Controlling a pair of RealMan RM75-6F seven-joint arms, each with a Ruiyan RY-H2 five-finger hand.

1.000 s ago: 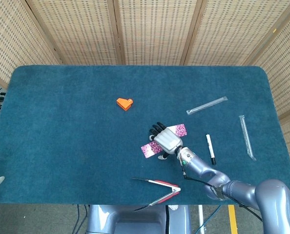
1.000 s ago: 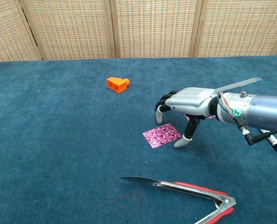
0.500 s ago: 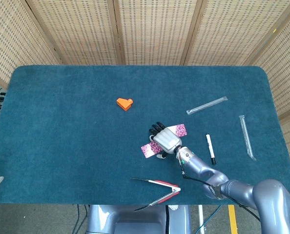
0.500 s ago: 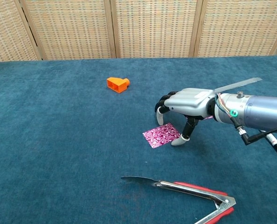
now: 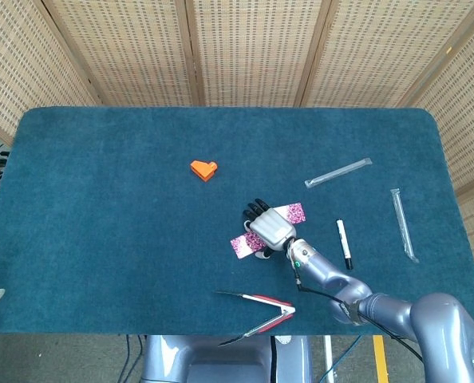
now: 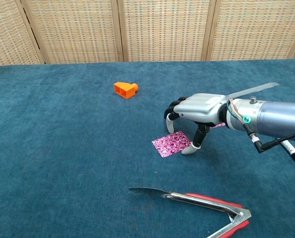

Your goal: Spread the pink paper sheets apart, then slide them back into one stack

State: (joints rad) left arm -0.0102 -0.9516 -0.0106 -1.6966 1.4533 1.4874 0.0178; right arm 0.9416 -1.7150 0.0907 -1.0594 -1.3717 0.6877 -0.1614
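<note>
Red-handled metal tongs [image 6: 202, 203] lie nearest on the blue tabletop [image 6: 63, 148]. Beyond them, the right hand [image 6: 197, 110] arches palm-down, fingers spread, holding nothing, its thumb tip touching the near pink patterned paper sheet [image 6: 172, 143]; another pink sheet [image 5: 291, 212] lies past its knuckles. Farthest sits a small orange plastic block [image 6: 125, 89].

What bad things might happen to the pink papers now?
1. The right hand has its thumb tip on the near pink sheet's corner; a push on the soft blue cloth might crease the sheet rather than slide it.
2. The far pink sheet is mostly hidden under the hand in the chest view, so the two may end up crooked.
3. The tongs lie close by; a backward sweep might bump them.
</note>
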